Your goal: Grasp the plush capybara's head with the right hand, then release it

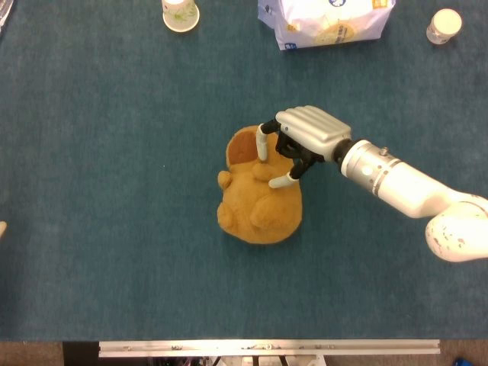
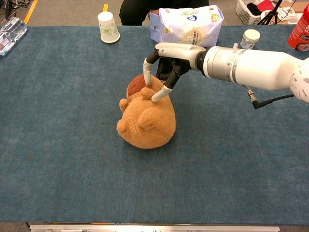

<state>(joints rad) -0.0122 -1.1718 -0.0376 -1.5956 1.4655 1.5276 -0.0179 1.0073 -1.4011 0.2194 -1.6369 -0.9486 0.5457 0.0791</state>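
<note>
The plush capybara [image 1: 259, 202] lies mid-table, orange-brown, its darker snout pointing to the far side. My right hand [image 1: 305, 136] hovers over its head from the right, fingers spread. Two fingertips [image 1: 261, 145] touch the fur on either side of a front paw, without squeezing it. The chest view shows the same hand [image 2: 175, 57] a little above the plush [image 2: 147, 121], with its white fingertips [image 2: 160, 94] resting lightly on the head. I cannot see my left hand in either view.
At the far edge stand a paper cup [image 2: 108, 27], a white snack bag [image 2: 186, 25], a small white jar [image 2: 249, 38] and a red bottle [image 2: 300, 29]. A clear plastic container [image 2: 10, 29] sits at the far left corner.
</note>
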